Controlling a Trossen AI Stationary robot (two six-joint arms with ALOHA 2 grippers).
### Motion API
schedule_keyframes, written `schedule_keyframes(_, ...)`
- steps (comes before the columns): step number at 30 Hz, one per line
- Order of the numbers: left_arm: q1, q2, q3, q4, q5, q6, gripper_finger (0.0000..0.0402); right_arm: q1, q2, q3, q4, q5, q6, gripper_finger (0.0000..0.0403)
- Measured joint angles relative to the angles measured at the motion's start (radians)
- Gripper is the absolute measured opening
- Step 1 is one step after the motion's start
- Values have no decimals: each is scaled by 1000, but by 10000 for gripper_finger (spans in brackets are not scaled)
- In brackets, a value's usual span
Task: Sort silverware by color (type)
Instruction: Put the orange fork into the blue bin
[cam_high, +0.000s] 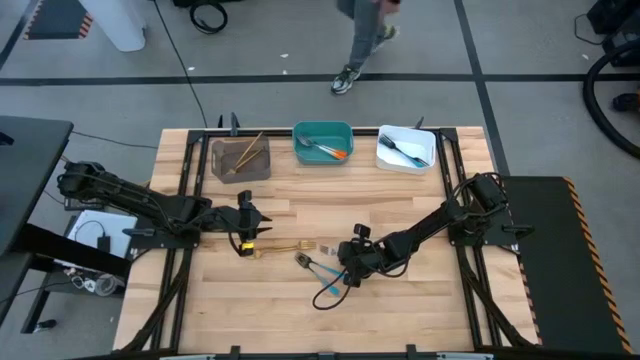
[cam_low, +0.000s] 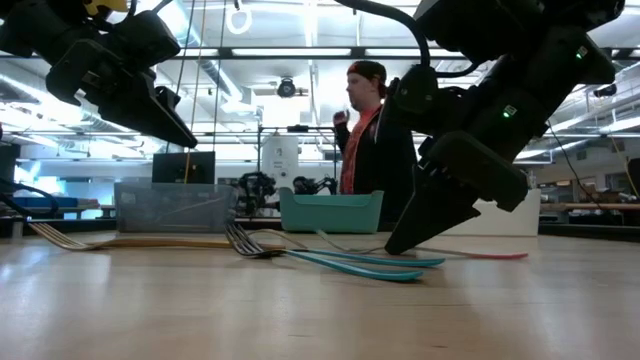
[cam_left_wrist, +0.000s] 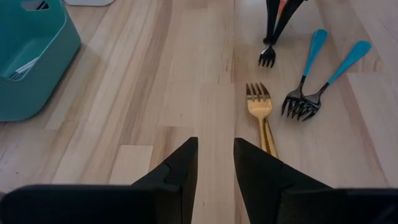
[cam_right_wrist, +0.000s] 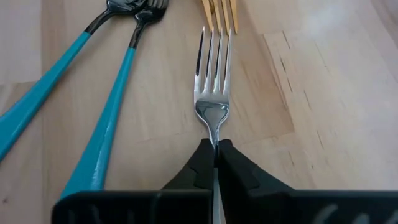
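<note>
**Right jaws clamp a silver fork at the counter's centre**

The right gripper has its jaws pressed together on the neck of a silver fork, which lies flat on the counter, tines pointing toward the gold fork. The left gripper hovers at about 9 o'clock of the counter's centre, jaws partly apart and holding nothing.

The grip sits on a very thin stem, so the fork could pivot or slip when lifted, and its handle appears to run under the wrist, out of sight. Two blue-handled forks lie just beside it, and the gold fork's tines nearly meet its own; a dragged lift could nudge either. The left gripper waits near the gold fork, so both arms crowd the same patch.

At 12 o'clock three bins stand in a row. The grey bin holds gold-coloured pieces. The teal bin holds silver pieces, one with an orange handle. The white bin holds dark pieces. Going by its orange handle in the low view, the clamped fork probably belongs in the teal bin.
</note>
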Motion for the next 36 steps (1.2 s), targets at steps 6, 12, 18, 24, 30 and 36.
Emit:
schedule_keyframes(6,0,0,0,2,0,-18,112,-13,-15,-1,-4,-13,-30,12)
schedule_keyframes(12,0,0,0,2,0,-33,112,-29,-46,-6,-25,-27,-80,11)
schedule_keyframes(18,0,0,0,0,0,-39,112,-45,-49,-5,-24,-50,-107,10)
schedule_keyframes(24,0,0,0,-2,0,-99,112,-70,-49,48,-142,-32,-124,10)
schedule_keyframes(30,0,0,0,-4,0,-87,112,-88,-49,108,-240,-3,-184,10)
schedule_keyframes(36,0,0,0,-3,-1,40,112,-132,-49,118,-203,24,-332,10)
